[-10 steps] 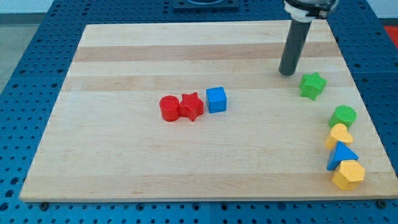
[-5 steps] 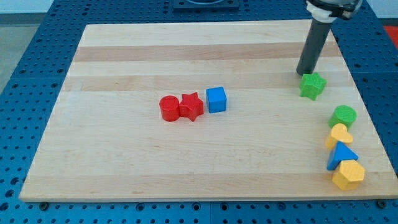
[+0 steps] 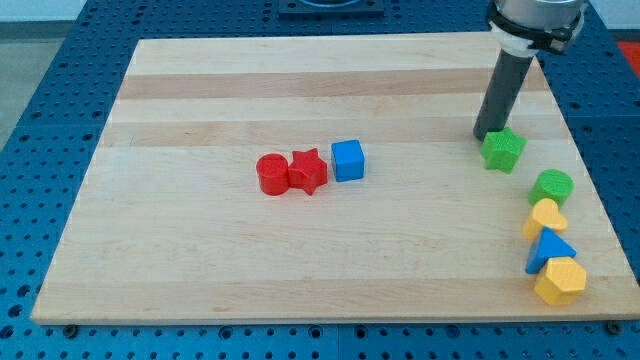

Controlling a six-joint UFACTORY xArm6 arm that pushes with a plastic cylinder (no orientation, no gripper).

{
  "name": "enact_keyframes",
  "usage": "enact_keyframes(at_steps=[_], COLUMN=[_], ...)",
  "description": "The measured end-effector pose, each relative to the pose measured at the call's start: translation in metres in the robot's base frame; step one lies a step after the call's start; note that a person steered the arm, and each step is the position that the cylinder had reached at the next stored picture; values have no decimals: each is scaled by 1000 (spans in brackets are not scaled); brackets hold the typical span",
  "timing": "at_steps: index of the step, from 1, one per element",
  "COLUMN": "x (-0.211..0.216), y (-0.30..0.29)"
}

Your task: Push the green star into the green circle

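The green star (image 3: 503, 151) lies on the wooden board (image 3: 200, 250) near the view's right edge. My tip (image 3: 486, 135) touches the star's upper left side. The green circle (image 3: 551, 187) sits below and to the right of the star, a short gap apart from it.
Below the green circle a yellow block (image 3: 545, 217), a blue triangle (image 3: 550, 249) and a yellow hexagon (image 3: 559, 281) stand in a column along the right edge. A red circle (image 3: 270, 174), a red star (image 3: 308, 171) and a blue cube (image 3: 348, 159) sit together mid-board.
My tip moved right, then pushed against the green star's upper left side. The star has shifted slightly down toward the green circle.
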State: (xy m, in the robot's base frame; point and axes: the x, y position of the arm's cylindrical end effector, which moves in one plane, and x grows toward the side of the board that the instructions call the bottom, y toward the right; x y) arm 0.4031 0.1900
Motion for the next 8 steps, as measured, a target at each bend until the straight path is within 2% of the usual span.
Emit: enact_keyframes(at_steps=[1,2,4,5,8], x=[19,19,34,48,47], y=[-2,-2,-55,-50,-6])
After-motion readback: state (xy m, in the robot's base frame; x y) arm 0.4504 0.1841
